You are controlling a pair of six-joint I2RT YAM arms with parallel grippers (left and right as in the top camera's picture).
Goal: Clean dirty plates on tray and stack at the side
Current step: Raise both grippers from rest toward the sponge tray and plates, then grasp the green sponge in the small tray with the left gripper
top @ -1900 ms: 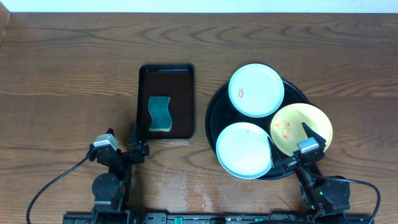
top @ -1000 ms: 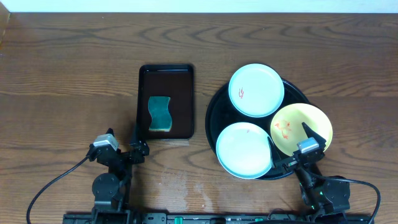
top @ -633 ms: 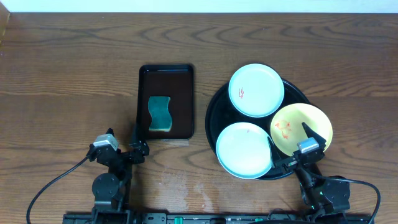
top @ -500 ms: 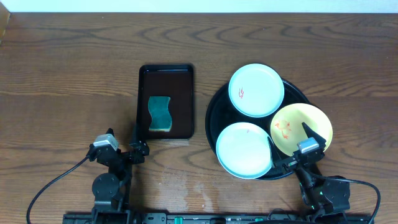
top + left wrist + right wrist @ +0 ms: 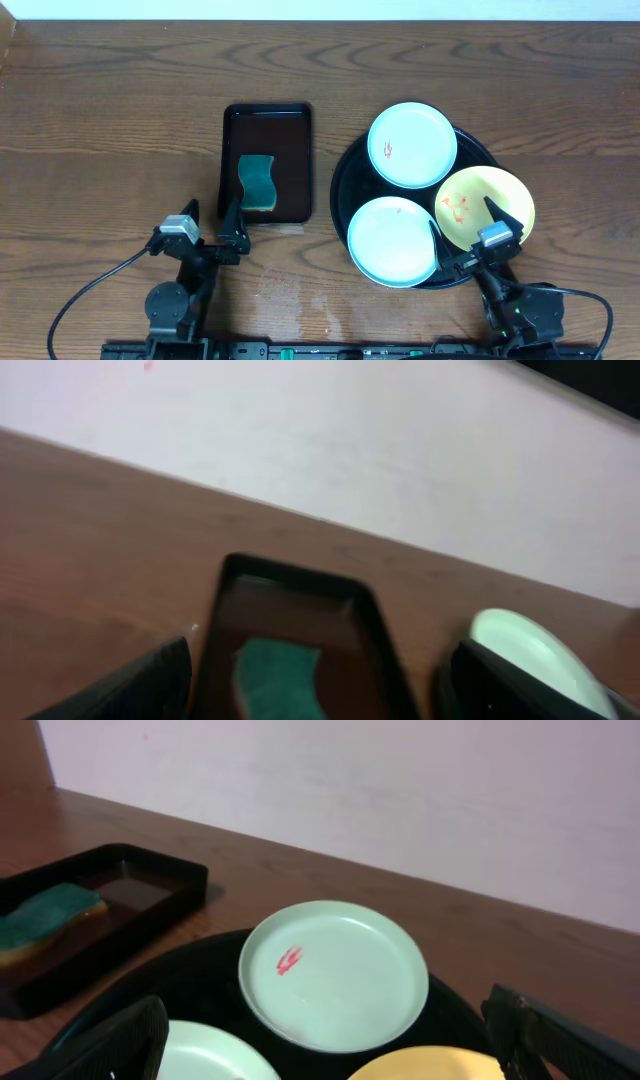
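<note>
**A:** How does the left pincer [image 5: 211, 216] stand?

**B:** Jaws apart, gripping nothing, well above the desk [image 5: 120, 120]. The sponge [image 5: 256, 182] lies near it, toward 1 o'clock, inside the rectangular black tray [image 5: 228, 150]. Its long axis runs 12 to 6, so the jaws as they now stand would straddle its narrow width.

**A:** And the right pincer [image 5: 465, 222]?

**B:** Also spread wide and empty, at the 4 o'clock edge of the round tray [image 5: 343, 180]. The near mint plate [image 5: 390, 240] is just beside it at 9 o'clock, and the yellow plate [image 5: 470, 195] just beside it at 1 o'clock. The far mint plate [image 5: 412, 145] sits further out, at 11 o'clock.

**A:** So which arm takes what?

**B:** My guess is that the left arm, being nearer, takes the sponge and the right takes the plates. All three plates lie flat, face up. They are round, so there is no axis to align with.
</note>
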